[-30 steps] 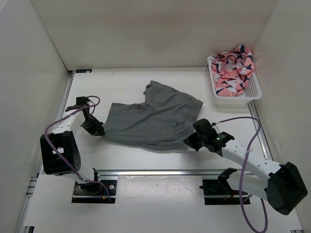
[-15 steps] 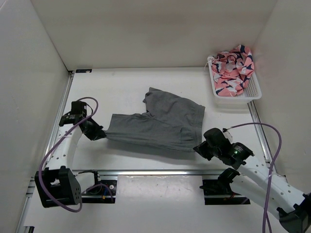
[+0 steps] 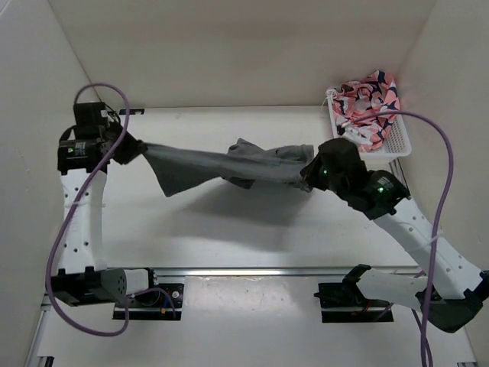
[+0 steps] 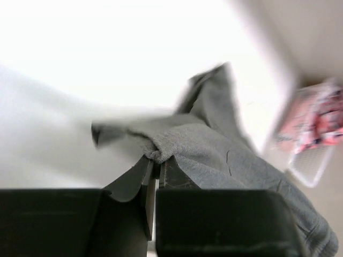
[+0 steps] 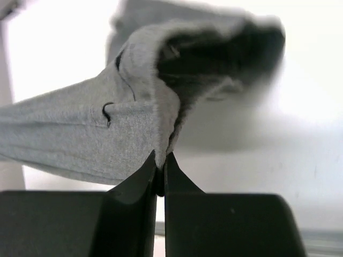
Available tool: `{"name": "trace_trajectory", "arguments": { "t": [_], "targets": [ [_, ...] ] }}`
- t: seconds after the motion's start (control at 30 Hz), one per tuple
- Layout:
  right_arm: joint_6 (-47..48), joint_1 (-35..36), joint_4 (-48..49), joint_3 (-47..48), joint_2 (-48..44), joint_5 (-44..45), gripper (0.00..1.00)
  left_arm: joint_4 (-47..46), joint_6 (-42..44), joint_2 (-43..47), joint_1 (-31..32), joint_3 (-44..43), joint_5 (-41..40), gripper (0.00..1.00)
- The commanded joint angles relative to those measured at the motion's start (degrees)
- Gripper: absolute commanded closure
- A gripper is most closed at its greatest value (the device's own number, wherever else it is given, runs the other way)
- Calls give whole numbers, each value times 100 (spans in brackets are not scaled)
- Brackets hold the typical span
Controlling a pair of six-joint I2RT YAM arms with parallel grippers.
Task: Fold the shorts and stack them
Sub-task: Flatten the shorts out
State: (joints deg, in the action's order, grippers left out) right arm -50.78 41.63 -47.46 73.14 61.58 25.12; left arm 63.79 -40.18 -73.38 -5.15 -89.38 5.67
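The grey shorts [image 3: 221, 164] hang stretched in the air between my two grippers, above the white table, casting a shadow below. My left gripper [image 3: 137, 147] is shut on the shorts' left edge, high at the far left. In the left wrist view the cloth [image 4: 214, 150] bunches between the fingertips [image 4: 155, 160]. My right gripper [image 3: 308, 174] is shut on the right edge of the shorts. In the right wrist view the grey knit [image 5: 107, 134] is pinched at the fingertips [image 5: 159, 160].
A white basket [image 3: 397, 145] at the back right holds a pink, white and dark patterned garment [image 3: 367, 107]. It also shows blurred in the left wrist view [image 4: 316, 134]. White walls close the table on the left, back and right. A metal rail [image 3: 252, 271] runs along the near edge.
Both arms have risen and moved back, lifting the shorts off the table. The shorts went from lying flat to hanging stretched between the grippers.
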Motion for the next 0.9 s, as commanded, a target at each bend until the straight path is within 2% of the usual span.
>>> {"name": "trace_trajectory", "arguments": {
  "t": [0.0,0.13,0.23,0.37,0.53,0.67,0.83,0.87],
  "targets": [
    [1693,21,-228,1040,-94,109,100,423,134,438,-39,-974,-312,90],
    [2475,21,-465,1790,-339,-515,100,633,195,719,-92,-1966,-383,90],
    [2722,21,-790,2343,-498,-859,100,827,195,965,-92,-2459,-680,90],
    [2723,21,-1151,2845,-805,-1387,100,1004,81,1352,22,-3232,-1234,90],
    [2442,21,-1529,3074,-990,-1379,100,1127,151,1406,374,-3990,-1963,90],
    [2240,21,-1468,2768,-895,-1019,100,988,274,959,444,-3781,-1948,90],
    [2511,21,-775,2205,-324,-202,100,-85,432,502,444,-2418,-1745,90],
    [2756,21,-617,2065,-157,-97,100,-156,432,39,444,-2356,-1693,90]
  ]
}}
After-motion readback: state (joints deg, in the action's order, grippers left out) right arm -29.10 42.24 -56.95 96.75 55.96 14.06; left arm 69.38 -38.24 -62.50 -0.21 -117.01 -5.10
